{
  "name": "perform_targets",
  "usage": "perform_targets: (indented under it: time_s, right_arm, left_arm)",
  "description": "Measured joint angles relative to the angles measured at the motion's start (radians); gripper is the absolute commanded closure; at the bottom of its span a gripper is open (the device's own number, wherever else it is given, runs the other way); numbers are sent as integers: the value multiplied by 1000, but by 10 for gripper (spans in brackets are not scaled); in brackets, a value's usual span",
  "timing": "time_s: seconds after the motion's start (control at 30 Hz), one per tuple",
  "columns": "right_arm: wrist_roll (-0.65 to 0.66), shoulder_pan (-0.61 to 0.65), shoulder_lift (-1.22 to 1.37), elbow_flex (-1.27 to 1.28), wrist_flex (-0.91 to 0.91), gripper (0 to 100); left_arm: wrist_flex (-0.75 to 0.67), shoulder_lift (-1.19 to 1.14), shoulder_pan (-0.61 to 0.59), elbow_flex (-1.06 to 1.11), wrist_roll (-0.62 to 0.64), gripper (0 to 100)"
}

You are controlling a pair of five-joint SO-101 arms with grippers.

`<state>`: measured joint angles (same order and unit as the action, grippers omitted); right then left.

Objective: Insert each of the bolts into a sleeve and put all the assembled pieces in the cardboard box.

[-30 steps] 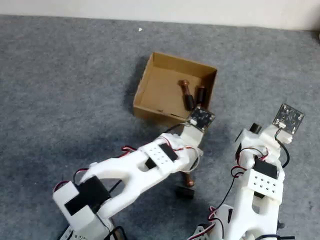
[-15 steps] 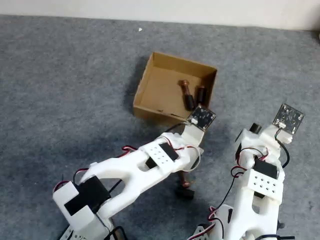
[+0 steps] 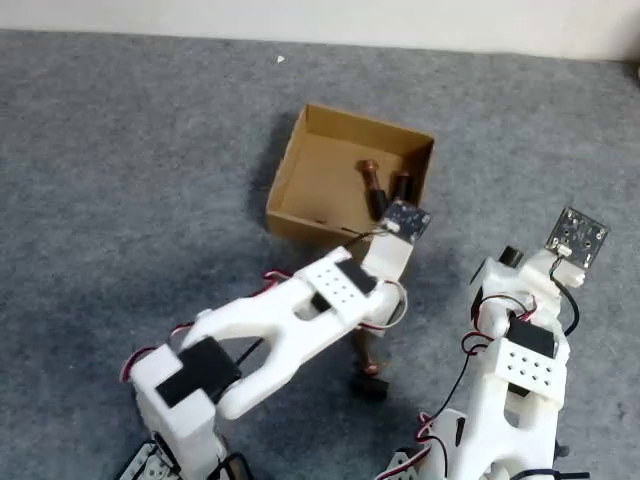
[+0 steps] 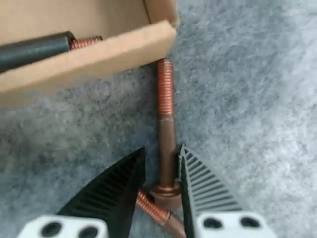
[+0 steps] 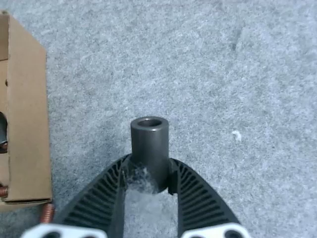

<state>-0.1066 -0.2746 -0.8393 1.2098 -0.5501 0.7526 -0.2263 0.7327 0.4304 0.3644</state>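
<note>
My left gripper (image 4: 161, 149) is open around a copper bolt (image 4: 166, 119), its jaws on either side of the shaft just above the head; the threaded tip points at the corner of the cardboard box (image 4: 99, 54). A second bolt (image 4: 154, 212) lies on the carpet under it. My right gripper (image 5: 148, 163) is shut on a dark sleeve (image 5: 149, 141), held upright with its bore showing. In the high view the box (image 3: 288, 172) holds two assembled pieces (image 3: 378, 196), the left arm's wrist (image 3: 404, 220) hangs by its near right corner, and the held sleeve (image 3: 510, 256) is to the right.
A loose black sleeve (image 3: 369, 386) lies on the grey carpet between the two arms, with copper bolt parts (image 3: 373, 360) just beyond it. In the right wrist view the box wall (image 5: 25, 129) and a bolt's thread (image 5: 46, 213) sit at the edge.
The left arm has swung and stretched a little farther toward the box, its wrist now closer to the box's near wall. The right arm with its sleeve has not moved.
</note>
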Motion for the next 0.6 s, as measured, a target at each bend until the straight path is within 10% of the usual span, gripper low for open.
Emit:
perform_targets:
  time_s: [0.6]
  right_arm:
    - [0, 0, 0, 0, 0, 993]
  left_arm:
    - [282, 2, 11, -186, 6, 995]
